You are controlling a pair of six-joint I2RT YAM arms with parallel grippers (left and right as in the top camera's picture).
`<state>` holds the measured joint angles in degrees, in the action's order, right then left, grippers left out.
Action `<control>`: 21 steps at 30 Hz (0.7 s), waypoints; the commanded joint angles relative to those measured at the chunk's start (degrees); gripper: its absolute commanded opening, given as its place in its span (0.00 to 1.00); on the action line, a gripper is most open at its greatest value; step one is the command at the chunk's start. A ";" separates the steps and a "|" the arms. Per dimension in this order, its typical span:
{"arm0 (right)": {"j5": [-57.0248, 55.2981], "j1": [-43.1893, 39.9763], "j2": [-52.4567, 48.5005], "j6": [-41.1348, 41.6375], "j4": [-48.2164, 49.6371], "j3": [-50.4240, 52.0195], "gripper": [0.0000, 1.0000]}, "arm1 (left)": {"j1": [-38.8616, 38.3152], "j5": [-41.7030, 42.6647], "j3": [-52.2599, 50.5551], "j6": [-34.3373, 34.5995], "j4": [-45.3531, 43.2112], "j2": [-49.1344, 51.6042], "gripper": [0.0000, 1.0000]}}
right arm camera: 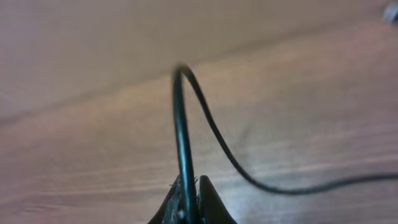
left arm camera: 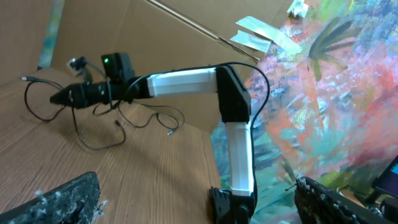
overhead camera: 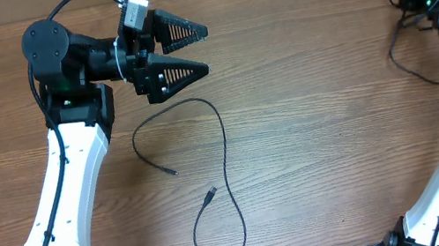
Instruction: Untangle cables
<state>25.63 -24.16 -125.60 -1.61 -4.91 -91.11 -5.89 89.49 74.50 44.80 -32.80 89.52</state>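
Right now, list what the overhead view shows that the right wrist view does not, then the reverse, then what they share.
Only overhead: the left gripper, jaws open and holding nothing, and a loose cable lying mid-table with both plug ends free. Only right wrist: a close look at the right gripper, jaws shut on the second cable, which arches up from them and trails off to the right. Both: the wooden table and that second cable, which overhead lies near its right edge.

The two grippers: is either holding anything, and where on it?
The right gripper pinches a thin black cable on its cord, not a plug. The left gripper is open, holding nothing.
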 commanded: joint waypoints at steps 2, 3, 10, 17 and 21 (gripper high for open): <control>-0.11 0.13 1.68 0.13 1.51 -2.34 0.23 | 0.24 1.01 0.44 -1.09 -0.20 0.76 1.00; -0.13 0.02 1.68 0.55 1.11 -3.76 0.39 | 0.24 1.01 0.44 -1.09 -0.20 0.76 1.00; -3.19 -1.18 1.73 6.82 -12.76 -15.80 1.00 | 0.24 1.01 0.44 -1.09 -0.20 0.76 0.99; -13.90 -1.53 1.75 12.81 -39.71 -29.55 1.00 | 0.24 1.01 0.44 -1.09 -0.22 0.76 1.00; -13.99 -1.51 2.16 12.74 -56.28 -37.35 1.00 | 0.24 1.01 0.44 -1.09 -0.20 0.76 0.99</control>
<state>14.92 -25.52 -125.73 9.19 -54.22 -122.02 -5.89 89.47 74.50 44.77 -32.82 89.71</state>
